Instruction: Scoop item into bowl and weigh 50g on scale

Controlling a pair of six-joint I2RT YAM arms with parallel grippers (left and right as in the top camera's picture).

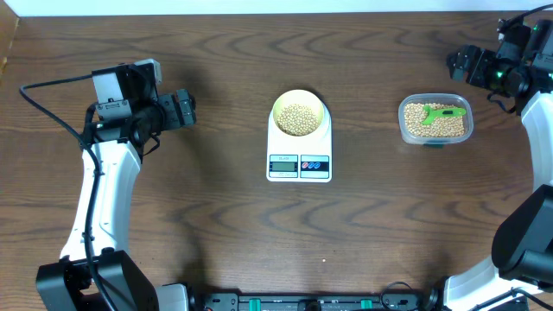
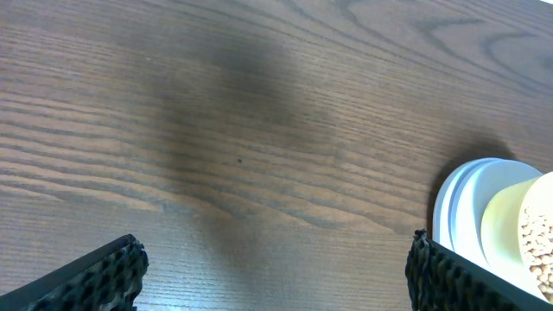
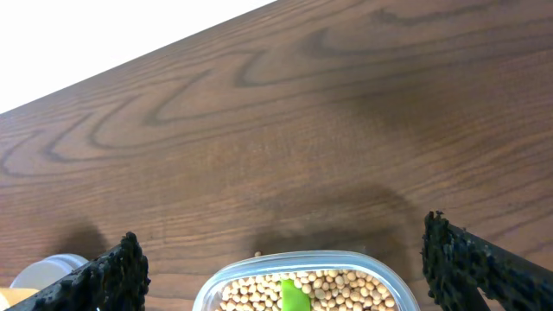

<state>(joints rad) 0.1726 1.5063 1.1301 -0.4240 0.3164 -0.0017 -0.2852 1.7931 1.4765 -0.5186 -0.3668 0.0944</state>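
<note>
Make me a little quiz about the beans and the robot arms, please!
1. True or false: the small round pale-yellow bowl stands on the flat white digital scale.
2. Pick one. The green plastic scoop lies: A) on the bare wood; B) in the clear plastic tub of tan beans; C) under the scale.
3. Fill in: the left gripper and the right gripper both stand ____ (open or shut).
Key: 1 true; 2 B; 3 open.
</note>
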